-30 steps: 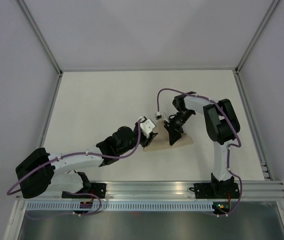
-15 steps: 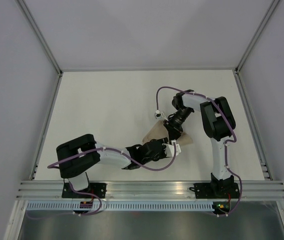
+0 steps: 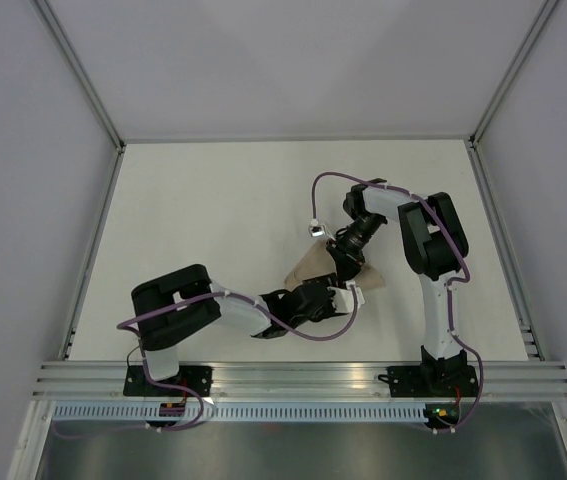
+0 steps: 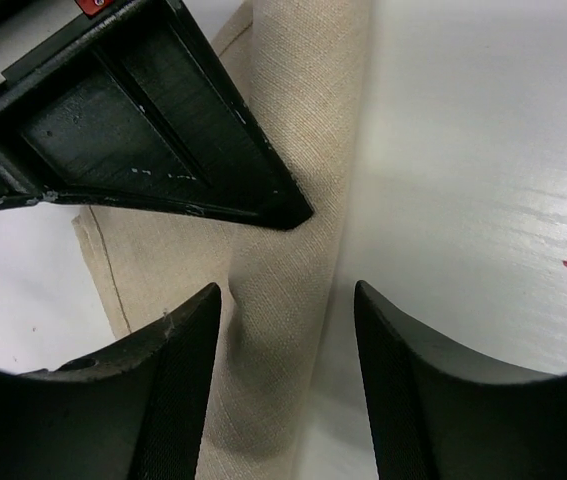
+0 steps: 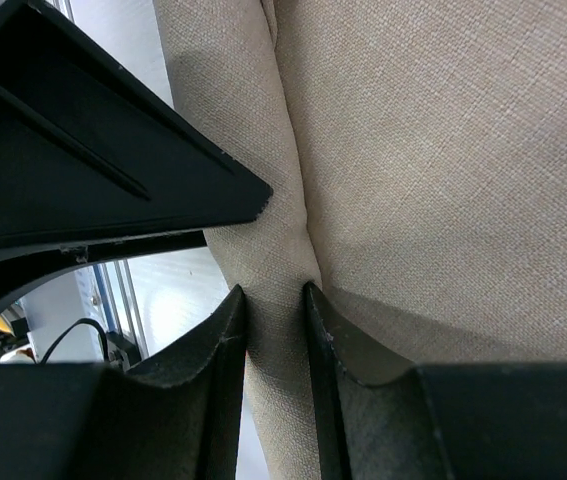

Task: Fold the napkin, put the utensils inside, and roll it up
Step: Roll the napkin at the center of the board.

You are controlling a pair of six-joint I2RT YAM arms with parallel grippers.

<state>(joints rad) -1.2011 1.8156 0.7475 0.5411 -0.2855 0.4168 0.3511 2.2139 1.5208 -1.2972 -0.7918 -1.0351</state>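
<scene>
Tan woven napkin [image 3: 308, 270], folded, 1 fold bunched into a ridge

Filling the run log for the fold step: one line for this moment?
stage: napkin fold | right gripper: shut on napkin ridge | left gripper: open, astride the fold | utensils: none in view

Overhead view: bright, even, diffuse light from above. The counter [image 3: 213, 200] is uniformly lit with no glare, shadows beneath both arms are short and soft, and focus is sharp throughout.

Left wrist view: the counter right of the left jaws carries a broad pale sheen, washing out toward the top. The napkin [image 4: 283, 300] weave is crisp between the jaws and casts a soft shadow rightward. The jaws themselves are blurred.

Right wrist view: the weave above the right jaws is sharp and darkens into the pinch. The jaws are soft, and the background to their left is overexposed and unfocused.
</scene>
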